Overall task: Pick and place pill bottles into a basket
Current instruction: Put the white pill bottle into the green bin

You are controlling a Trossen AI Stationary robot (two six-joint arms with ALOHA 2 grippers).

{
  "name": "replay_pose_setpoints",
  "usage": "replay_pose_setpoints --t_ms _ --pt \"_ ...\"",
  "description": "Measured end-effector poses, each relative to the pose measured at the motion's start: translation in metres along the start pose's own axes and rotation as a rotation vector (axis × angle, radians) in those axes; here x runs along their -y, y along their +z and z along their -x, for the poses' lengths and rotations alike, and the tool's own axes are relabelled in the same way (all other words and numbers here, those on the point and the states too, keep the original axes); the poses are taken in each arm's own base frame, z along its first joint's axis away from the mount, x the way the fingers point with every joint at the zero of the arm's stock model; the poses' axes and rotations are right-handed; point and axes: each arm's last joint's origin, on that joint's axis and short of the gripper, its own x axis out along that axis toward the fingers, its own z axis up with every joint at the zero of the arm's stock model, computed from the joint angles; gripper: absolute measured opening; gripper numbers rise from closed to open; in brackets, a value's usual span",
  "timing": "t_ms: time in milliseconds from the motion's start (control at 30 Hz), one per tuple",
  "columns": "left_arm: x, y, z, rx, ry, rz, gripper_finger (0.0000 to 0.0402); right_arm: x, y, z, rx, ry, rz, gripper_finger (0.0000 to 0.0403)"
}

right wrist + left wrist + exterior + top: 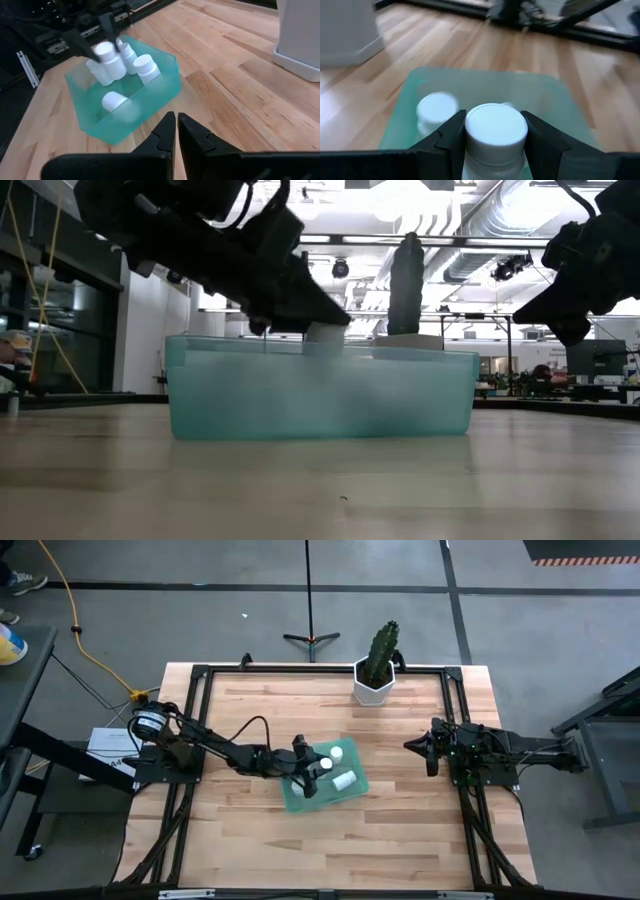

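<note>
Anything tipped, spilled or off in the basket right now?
One pill bottle lies on its side in the basket; the others there look upright. Nothing spilled on the table. The left gripper holds another bottle over the basket; the right gripper waits shut, off to the side.

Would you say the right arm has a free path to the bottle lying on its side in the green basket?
Probably not yet: the left gripper, shut on a pill bottle, hangs over the basket, crowding the lying bottle. The right gripper waits shut, off to one side.
</note>
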Motion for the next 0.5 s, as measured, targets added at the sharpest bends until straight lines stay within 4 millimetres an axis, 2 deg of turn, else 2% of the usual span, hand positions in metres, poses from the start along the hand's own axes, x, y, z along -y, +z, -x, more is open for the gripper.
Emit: replay_pose_setpoints --t_ms 200,500 --pt "0.002 0.001 0.000 -0.003 -0.046 -0.032 0.0193 0.001 0.000 0.000 0.011 -0.021 0.000 0.0012" --pt "0.003 -0.011 -0.011 0.006 -0.079 -0.053 0.0193 0.001 0.000 0.000 0.016 -0.030 0.000 0.0012"
